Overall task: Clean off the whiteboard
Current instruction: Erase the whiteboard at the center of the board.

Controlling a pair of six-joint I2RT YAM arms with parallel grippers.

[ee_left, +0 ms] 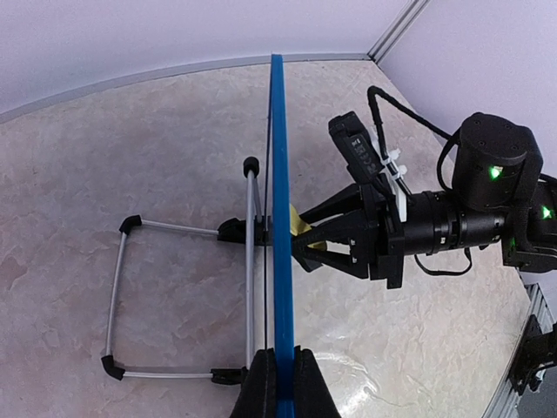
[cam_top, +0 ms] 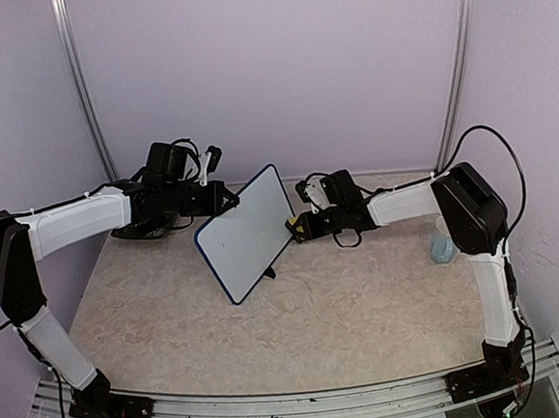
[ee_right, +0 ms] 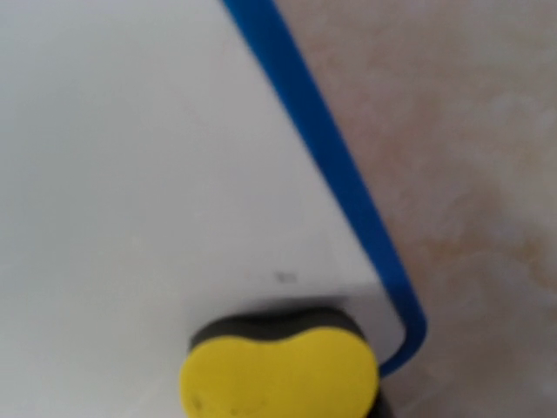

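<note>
On the marbled worktop [cam_top: 319, 341], the left hand [cam_top: 229, 201] is clamped on the frame of the whiteboard [cam_top: 248, 236], which stands tilted mid-worktop. The right hand [cam_top: 299, 229] pinches a yellow sponge [ee_right: 278, 374] against the face near a corner. Wiping well likely needs even pressure and overlapping strokes.

Bright, even light — shadows faint. The right wrist view is blurred, the yellow sponge [ee_right: 277, 370] at its jaws soft-edged; table [ee_left: 383, 383] glare beside the left jaws.
</note>
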